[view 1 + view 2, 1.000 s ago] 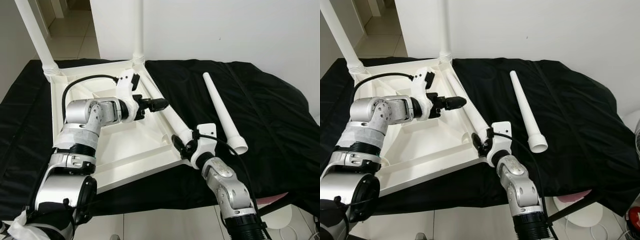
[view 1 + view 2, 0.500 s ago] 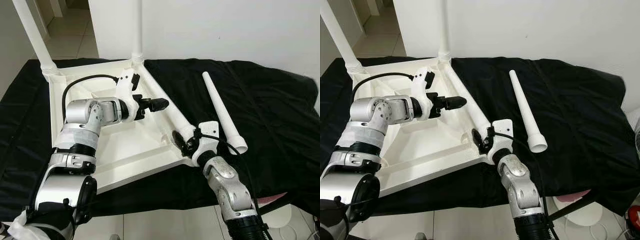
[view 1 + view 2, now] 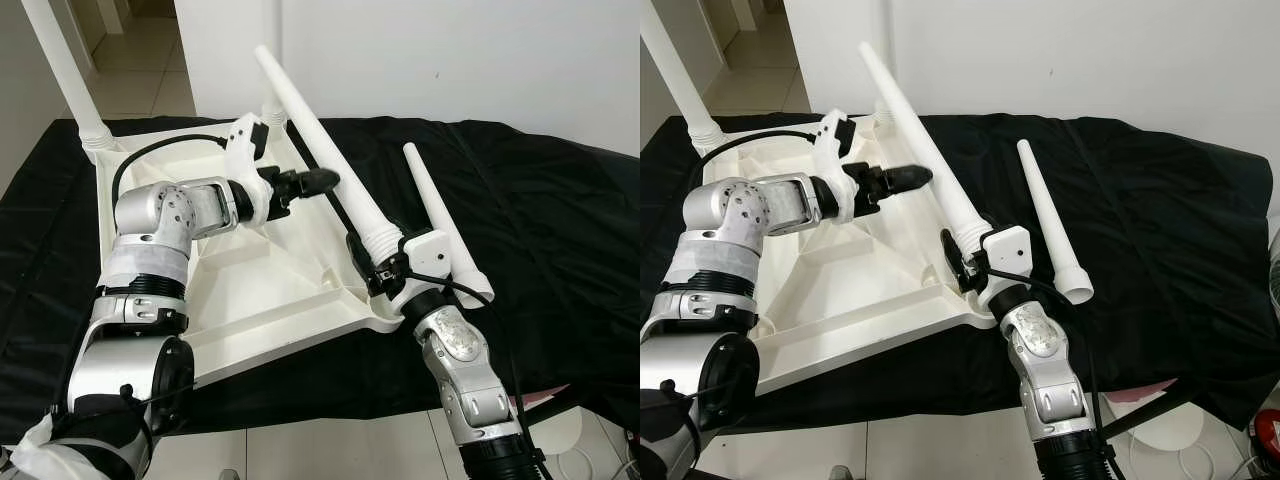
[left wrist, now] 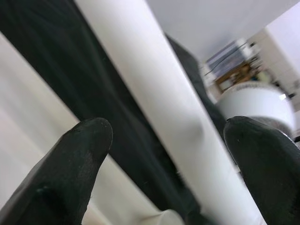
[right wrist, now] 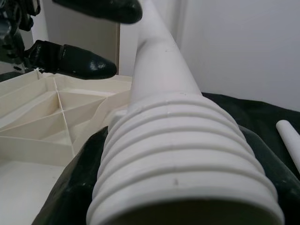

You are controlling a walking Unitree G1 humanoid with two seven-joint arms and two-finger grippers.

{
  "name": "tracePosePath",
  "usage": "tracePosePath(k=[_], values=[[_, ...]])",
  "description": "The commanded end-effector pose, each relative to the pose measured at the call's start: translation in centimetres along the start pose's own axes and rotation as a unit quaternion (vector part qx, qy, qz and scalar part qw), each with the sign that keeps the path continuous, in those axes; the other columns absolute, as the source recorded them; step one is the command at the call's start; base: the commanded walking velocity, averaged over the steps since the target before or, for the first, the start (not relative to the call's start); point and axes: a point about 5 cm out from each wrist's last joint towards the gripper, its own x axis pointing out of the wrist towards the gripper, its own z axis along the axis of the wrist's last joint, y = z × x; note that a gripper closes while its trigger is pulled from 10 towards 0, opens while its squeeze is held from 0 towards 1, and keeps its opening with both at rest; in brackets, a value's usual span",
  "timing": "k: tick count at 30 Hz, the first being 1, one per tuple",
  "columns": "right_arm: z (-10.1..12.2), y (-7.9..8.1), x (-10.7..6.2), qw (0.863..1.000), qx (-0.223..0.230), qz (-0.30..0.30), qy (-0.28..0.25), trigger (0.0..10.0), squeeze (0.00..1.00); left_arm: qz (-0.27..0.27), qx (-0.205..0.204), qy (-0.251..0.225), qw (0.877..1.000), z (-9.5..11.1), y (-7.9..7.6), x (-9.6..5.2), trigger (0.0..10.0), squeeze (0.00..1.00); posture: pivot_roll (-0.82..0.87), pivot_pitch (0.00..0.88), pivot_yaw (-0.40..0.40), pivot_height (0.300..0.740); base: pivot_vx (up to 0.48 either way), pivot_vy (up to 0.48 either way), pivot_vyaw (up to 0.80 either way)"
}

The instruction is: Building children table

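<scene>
White wall, black cloth (image 3: 540, 210) | right claw (image 3: 375, 268) clamps leg (image 3: 330, 160) | left claw (image 3: 318, 180) apart

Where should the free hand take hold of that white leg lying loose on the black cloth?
Probably the loose leg at mid-shaft, from above, fingers across it. It lies flat on the black cloth; the shaft is slim, while the flared end by the right hand is wider.

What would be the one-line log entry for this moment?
right hand: shut on table leg, tilted up | left hand: open beside leg | spare leg: on cloth
</scene>
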Motion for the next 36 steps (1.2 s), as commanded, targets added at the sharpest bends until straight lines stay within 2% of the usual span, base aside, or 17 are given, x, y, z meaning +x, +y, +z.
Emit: tracePosePath(k=[1,4,5,6,11,16,20,24,27,28,29,30,36], values=[[0.1,0.3,-0.1,1.0,-0.009,0.01,-0.013,10.0,0.0,-0.02,-0.018,-0.007,1.0,0.4,-0.5,0.2,10.0,1.0,0.01,0.069,-0.026,0.74,0.0,0.0,0.0],[0.1,0.5,-0.1,0.999,-0.019,0.018,-0.019,10.0,0.0,-0.01,-0.012,0.006,1.0,0.3,-0.5,0.4,10.0,1.0,0.01,0.069,-0.026,0.74,0.0,0.0,0.0],[0.1,0.6,-0.1,0.999,-0.026,0.024,-0.022,10.0,0.0,-0.003,-0.006,0.014,1.0,0.0,-0.4,0.6,10.0,0.66,0.01,0.067,-0.025,0.74,0.0,0.0,0.0],[0.1,0.7,0.0,0.999,-0.033,0.028,-0.025,10.0,0.0,0.006,0.003,0.022,1.0,-0.4,-0.2,0.8,10.0,0.0,0.01,0.067,-0.025,0.74,0.0,0.0,0.0],[0.0,1.1,-0.1,0.997,-0.047,0.048,-0.03,10.0,0.0,0.034,0.02,0.041,0.998,-1.3,0.2,1.4,10.0,0.0,0.0,0.066,-0.027,0.74,0.0,0.0,0.0],[-0.1,1.6,-0.4,0.996,-0.053,0.061,-0.032,10.0,0.0,0.043,0.021,0.034,0.998,-1.1,0.3,1.8,10.0,0.0,0.0,0.059,-0.027,0.74,0.0,0.0,0.0],[-0.8,1.8,-1.2,0.997,-0.046,0.065,-0.024,10.0,0.0,0.065,0.026,0.016,0.997,0.3,0.8,1.8,10.0,0.0,0.0,0.056,-0.025,0.74,0.0,0.0,0.0],[-1.7,2.1,-2.0,0.995,-0.066,0.068,-0.015,10.0,0.0,0.079,0.024,-0.01,0.997,2.0,0.9,1.6,10.0,0.0,0.0,0.056,-0.014,0.74,0.0,0.0,0.0],[-1.8,2.1,-2.1,0.995,-0.068,0.069,-0.015,10.0,0.0,0.08,0.018,-0.016,0.997,2.3,0.9,1.5,10.0,0.0,0.0,0.056,-0.014,0.74,0.0,0.0,0.0],[-1.9,2.1,-2.1,0.995,-0.068,0.069,-0.014,10.0,0.0,0.081,0.009,-0.024,0.996,2.5,0.9,1.6,8.4,0.0,-0.01,0.055,-0.009,0.74,0.0,0.0,0.0],[-1.9,2.1,-2.1,0.995,-0.068,0.069,-0.014,10.0,0.0,0.081,0.009,-0.024,0.996,2.5,0.9,1.6,8.4,0.0,-0.01,0.055,-0.009,0.74,0.0,0.0,0.0],[-1.9,2.1,-2.1,0.996,-0.066,0.066,-0.013,10.0,0.0,0.077,-0.001,-0.031,0.997,2.6,0.9,1.6,0.0,0.0,-0.01,0.053,-0.008,0.74,0.0,0.0,0.0],[-2.0,2.1,-2.2,0.996,-0.06,0.063,-0.009,10.0,0.0,0.061,-0.025,-0.036,0.997,2.4,0.7,1.7,0.0,0.0,-0.01,0.049,-0.006,0.74,0.0,0.0,0.0]])
